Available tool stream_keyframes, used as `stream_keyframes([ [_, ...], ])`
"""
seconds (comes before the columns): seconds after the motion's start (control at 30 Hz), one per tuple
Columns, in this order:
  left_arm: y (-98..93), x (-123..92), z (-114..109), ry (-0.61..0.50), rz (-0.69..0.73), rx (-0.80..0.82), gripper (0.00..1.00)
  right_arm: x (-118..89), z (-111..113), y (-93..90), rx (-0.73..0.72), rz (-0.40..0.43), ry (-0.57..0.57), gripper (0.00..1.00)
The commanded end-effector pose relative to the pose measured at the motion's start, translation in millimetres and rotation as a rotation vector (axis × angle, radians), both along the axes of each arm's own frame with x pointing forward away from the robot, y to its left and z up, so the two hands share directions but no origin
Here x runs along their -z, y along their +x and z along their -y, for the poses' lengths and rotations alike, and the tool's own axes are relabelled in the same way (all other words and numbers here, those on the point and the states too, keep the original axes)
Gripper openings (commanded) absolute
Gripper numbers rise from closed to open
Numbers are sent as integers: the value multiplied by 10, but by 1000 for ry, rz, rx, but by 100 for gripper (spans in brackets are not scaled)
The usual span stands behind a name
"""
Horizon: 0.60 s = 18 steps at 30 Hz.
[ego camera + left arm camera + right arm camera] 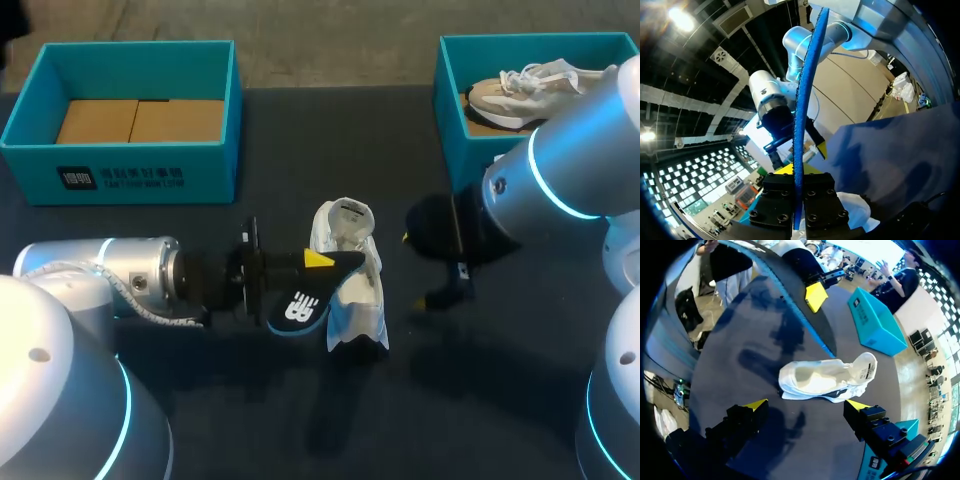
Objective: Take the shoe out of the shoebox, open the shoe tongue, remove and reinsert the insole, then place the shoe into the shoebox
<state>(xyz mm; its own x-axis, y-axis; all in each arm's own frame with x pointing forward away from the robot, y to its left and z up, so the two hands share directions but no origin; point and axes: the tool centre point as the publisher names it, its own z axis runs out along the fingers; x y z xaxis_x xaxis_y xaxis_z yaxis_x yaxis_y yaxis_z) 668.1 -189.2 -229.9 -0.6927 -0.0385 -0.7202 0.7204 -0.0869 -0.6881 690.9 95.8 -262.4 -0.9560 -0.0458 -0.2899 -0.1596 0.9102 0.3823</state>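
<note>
A white shoe point(352, 285) lies on the dark table near the middle, its opening facing up. My left gripper point(305, 262) is shut on a black insole point(300, 305) with a blue edge and a white logo, held roughly flat with its tip over the shoe. In the left wrist view the insole point(802, 100) runs as a thin blue strip out from between the fingers of that gripper point(799, 172). My right gripper point(420, 268) stands open to the right of the shoe, not touching it. From its wrist, the shoe point(825, 377) lies just ahead of the open right gripper point(806, 404), with the insole point(785, 295) beyond.
A teal shoebox point(220, 150) with a bare cardboard floor stands at the back left. A second teal shoebox point(450, 120) at the back right holds another light shoe point(520, 90); my right arm passes in front of it.
</note>
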Motion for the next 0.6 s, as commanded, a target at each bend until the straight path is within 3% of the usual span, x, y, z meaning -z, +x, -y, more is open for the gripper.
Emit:
stream_keyframes([
  [0.03, 1, 62, 72, -1, -11, 1, 0, 3, 41, 48, -5, 23, -7, 100],
  [0.6, 54, 249, 120, 24, -42, -38, 0, 27, 164, 70, -94, 60, -5, 100],
])
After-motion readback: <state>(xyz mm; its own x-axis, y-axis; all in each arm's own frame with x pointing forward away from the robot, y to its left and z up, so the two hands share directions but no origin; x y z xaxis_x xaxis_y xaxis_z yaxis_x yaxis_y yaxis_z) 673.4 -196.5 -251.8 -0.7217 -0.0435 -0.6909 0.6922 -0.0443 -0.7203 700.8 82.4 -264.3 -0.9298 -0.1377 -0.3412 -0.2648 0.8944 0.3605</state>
